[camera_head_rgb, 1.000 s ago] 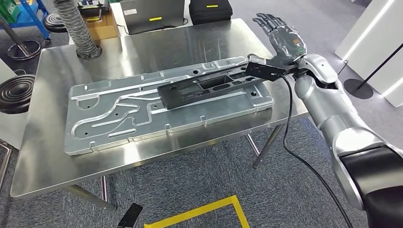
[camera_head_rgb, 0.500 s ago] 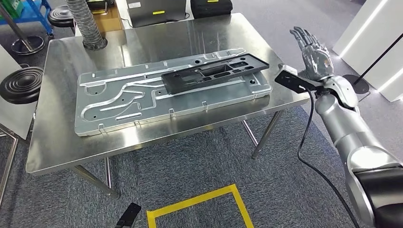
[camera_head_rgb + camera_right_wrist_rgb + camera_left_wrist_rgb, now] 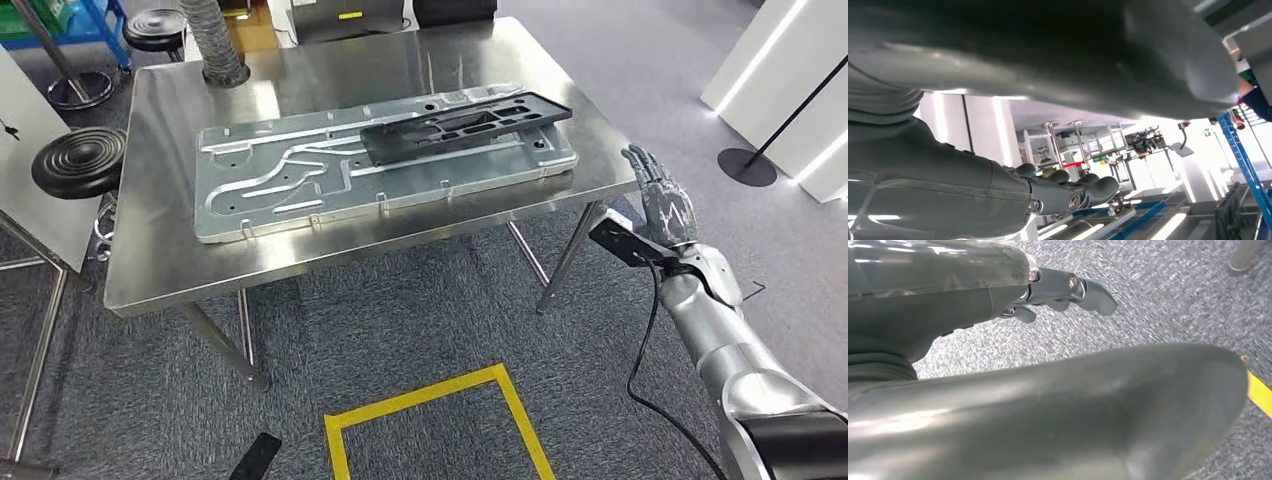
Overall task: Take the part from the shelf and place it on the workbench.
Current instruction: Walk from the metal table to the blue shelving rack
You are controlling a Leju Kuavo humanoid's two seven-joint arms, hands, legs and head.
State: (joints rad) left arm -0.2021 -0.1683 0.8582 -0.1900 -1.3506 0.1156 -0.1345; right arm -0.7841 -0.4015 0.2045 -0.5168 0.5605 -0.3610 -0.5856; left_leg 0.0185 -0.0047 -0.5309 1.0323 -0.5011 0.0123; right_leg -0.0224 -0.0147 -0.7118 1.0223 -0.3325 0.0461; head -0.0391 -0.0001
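The right robot hand [image 3: 665,200] is raised beside the near right corner of the worktop, off its edge and over the carpet, with its dark fingers [image 3: 640,160] straight, spread apart and holding nothing. In the right wrist view the same robot hand [image 3: 1068,192] shows its fingers extended with nothing between them. The left robot hand [image 3: 1063,290] appears in its own wrist view above the carpet, with a few fingers stretched out and no object in them; how far it is opened I cannot tell.

The long black perforated plastic part [image 3: 465,125] lies flat on top of a large stamped silver metal panel [image 3: 300,180], towards that panel's far right end, with its right tip reaching just past the panel's edge. The panel rests on the shiny stainless steel worktop [image 3: 170,270], covering most of its middle.

A grey ribbed flexible hose [image 3: 215,40] comes down onto the far left of the worktop. A black round ribbed stool seat [image 3: 78,160] stands just beside the worktop's left edge. The floor is grey speckled carpet [image 3: 420,320], marked in front of the worktop with a yellow tape outline [image 3: 420,405]. White wall panels with light strips [image 3: 790,70] stand well apart on the right, with a black round stand base [image 3: 746,165] in front of them.
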